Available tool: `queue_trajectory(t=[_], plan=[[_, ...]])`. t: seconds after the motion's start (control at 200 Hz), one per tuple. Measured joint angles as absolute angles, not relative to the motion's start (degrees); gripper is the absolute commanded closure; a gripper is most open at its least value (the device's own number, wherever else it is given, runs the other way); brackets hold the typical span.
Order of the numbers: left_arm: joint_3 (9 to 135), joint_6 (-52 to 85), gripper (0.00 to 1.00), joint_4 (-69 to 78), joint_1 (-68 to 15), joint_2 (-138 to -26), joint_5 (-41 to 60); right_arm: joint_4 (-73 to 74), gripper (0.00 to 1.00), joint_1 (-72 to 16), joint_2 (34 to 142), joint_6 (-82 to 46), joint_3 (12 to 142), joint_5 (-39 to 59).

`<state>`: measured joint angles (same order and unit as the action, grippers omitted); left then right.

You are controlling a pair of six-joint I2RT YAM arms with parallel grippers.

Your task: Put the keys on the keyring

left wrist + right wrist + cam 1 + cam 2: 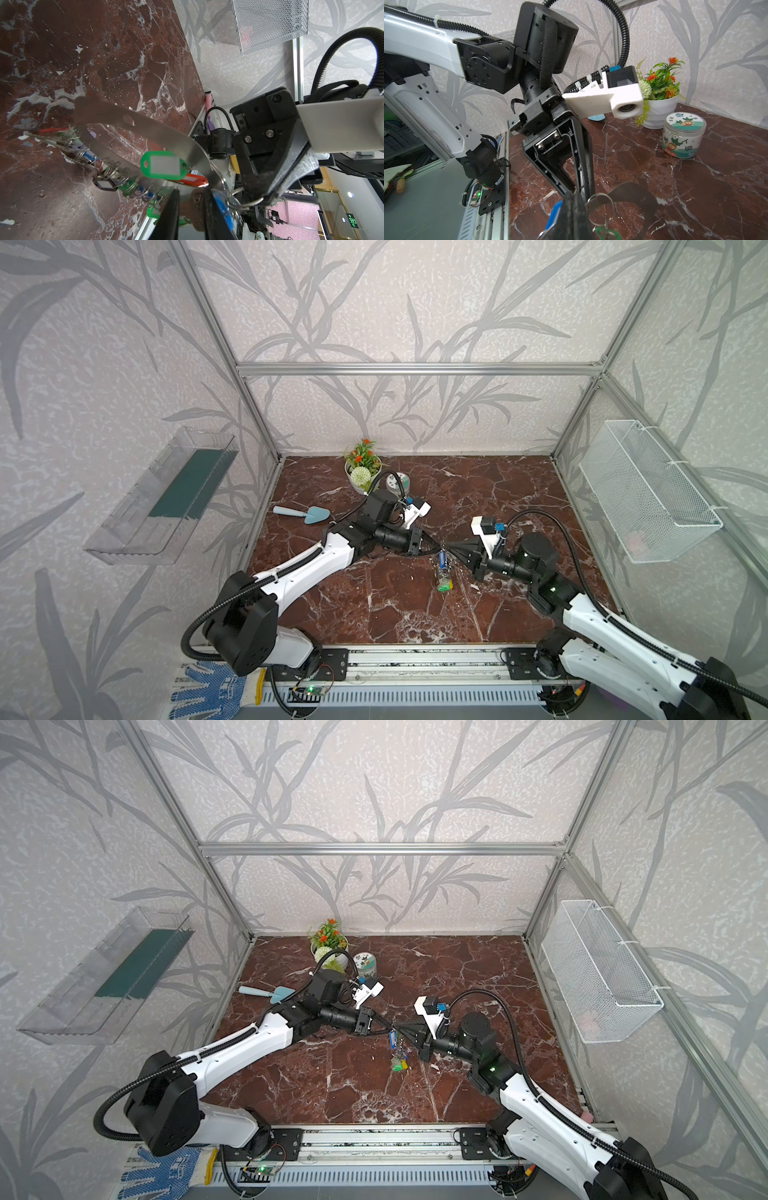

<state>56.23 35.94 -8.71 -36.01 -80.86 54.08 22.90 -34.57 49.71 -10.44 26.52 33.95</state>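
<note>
Above the middle of the brown marbled bench [374,614], the flat grey oval metal keyring [145,133] apparently hangs from a metal split ring [600,195] pinched by the right fingers [571,212]. The left fingers [173,212], slightly spread, flank its end, probably to steady it for threading.

Robot lab test booth: aluminium frame [415,369], wallpapered panels [415,302], marble-look tabletop [374,614].

Grey keyring [145,131] w/ green key [162,166], right claw [256,198] on edge.
</note>
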Motion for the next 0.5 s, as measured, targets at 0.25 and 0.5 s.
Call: queue_trajectory(t=[0.25,0.5], plan=[[52.21,32.34,0.36,-9.43,-36.01,-75.79,49.30,24.18,1.00,-34.68,50.19,-10.68,26.52,34.24],[40.97,28.21,0.31,-4.08,-35.92,-61.78,40.53,25.85,1.00,-34.68,48.88,-11.11,26.52,33.91]])
